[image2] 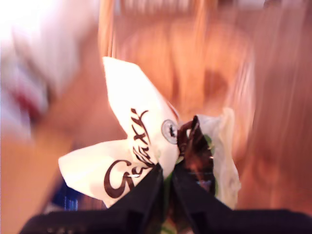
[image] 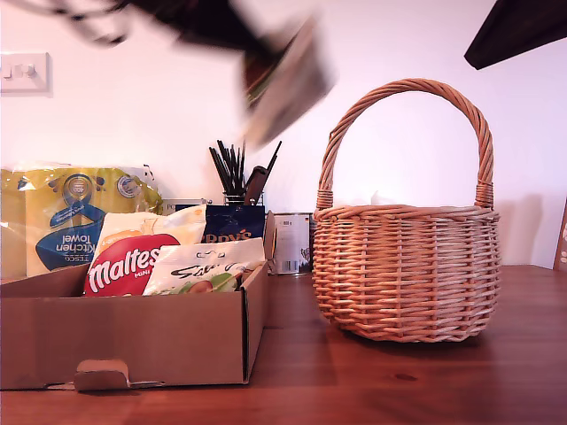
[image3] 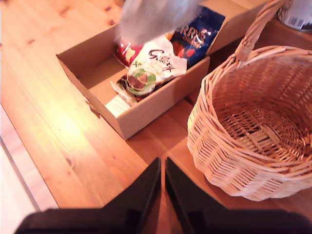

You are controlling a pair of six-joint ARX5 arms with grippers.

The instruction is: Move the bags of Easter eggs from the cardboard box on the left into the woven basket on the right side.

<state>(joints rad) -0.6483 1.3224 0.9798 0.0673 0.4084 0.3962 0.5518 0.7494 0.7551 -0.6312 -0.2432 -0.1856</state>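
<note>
Landmark: woven basket [image: 406, 273], standing on the wooden table [image: 399, 381].

- Cardboard box [image: 124, 336] just beside the basket, on the exterior view's left. Inside: Maltesers bag [image: 124, 266], Terry's bag [image: 232, 223], one white Galaxy bag [image: 205, 266].
- Basket looks empty in the second wrist view; nothing delivered yet, by my reading.
- Carried Galaxy bag [image2: 131, 151] aloft, blurred, above the gap between box and basket, short of the basket's handle.
- My first gripper [image2: 168, 183]: jaws pinched onto that bag's crimped edge.
- My second gripper [image3: 162, 187]: jaws narrow, nothing between them, hanging above the table near the basket's rim.

Step in hand: transfer leg. Next: clear the arched handle, centre over the basket's mouth, lower, release.
</note>
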